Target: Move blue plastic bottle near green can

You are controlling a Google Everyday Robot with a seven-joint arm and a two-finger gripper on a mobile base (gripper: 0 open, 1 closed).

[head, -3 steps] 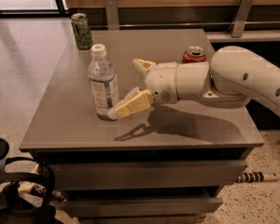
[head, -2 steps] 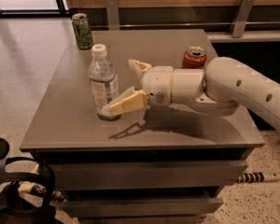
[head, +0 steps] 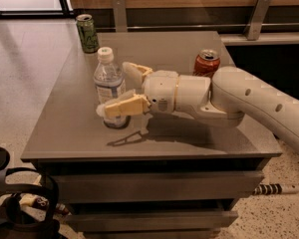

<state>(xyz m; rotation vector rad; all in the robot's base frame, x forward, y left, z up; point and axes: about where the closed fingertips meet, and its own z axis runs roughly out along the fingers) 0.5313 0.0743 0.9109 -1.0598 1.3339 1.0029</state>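
The robot's cream-fingered two-finger gripper reaches in sideways w/ its fingers level over the table, spread apart and straddling the clear plastic water bottle w/ white cap and white-and-blue label. One finger crosses the camera side of the bottle low on its body; the other sits on the far side, about label height. Whether the pads press the plastic can't be told; the jaws look set wider than the bottle.

The bottle stands upright, long axis vertical, towards the front-left part of the grey table top, so the side-on grasp is square to it.

The relation that counts: the dark green drink can w/ silver top stands at the far-left corner as the camera sees it, i.e. beyond the bottle and away from the white arm, well apart from it. Judged from this, the coming move is a closing pinch, then a carry to the back and slightly left, mostly across the arm's reach.

The red soda can is behind the wrist, off that path
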